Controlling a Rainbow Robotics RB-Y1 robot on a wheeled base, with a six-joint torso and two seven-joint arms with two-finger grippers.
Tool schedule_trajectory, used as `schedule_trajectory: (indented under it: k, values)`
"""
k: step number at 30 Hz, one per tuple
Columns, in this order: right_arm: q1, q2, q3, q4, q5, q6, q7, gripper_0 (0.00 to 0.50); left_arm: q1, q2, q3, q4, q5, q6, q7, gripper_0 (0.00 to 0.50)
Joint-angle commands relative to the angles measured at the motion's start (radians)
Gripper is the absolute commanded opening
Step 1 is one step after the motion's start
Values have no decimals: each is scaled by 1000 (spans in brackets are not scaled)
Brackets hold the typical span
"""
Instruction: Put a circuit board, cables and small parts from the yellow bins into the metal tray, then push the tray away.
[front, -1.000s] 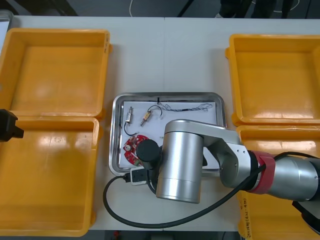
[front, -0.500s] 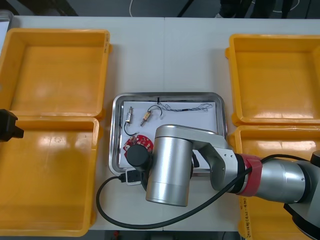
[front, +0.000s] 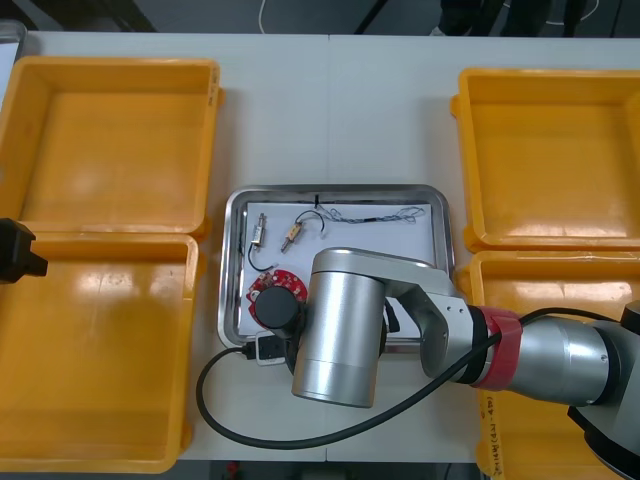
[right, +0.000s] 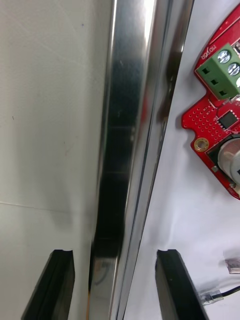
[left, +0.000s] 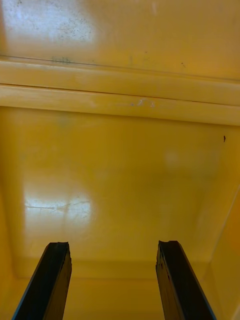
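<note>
While my right gripper (right: 115, 255) straddles the near rim of the metal tray (right: 127, 125), fingers apart, one over the table (right: 50, 100) and one inside, I judge the push comes next. The circuit board (right: 215, 120) lies just beyond the inner finger, by the tray's near-left corner, with a black cable (front: 365, 213) and small metal parts (front: 260, 230) farther in. Pushing near the middle of the rim could still spin the tray, and the inner finger could snag the board. My left gripper (left: 114, 247) hangs spread above a yellow bin (left: 120, 165).
</note>
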Motion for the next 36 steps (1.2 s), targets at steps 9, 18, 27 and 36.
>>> schedule_trajectory:
  k: [9,18,27,36]
  values:
    - [-31,25,17,-23,48,-10,-5,0,15,44,35,-32,3,7,-81,500]
    - [-58,-5,13,-22,63,-17,-13,0,15,44,35,-32,3,7,-81,500]
    - [-112,-12,8,-22,69,-20,-21,0,15,44,35,-32,3,7,-81,500]
    - [-138,-12,-16,44,68,-25,-34,0,15,44,35,-32,3,7,-81,500]
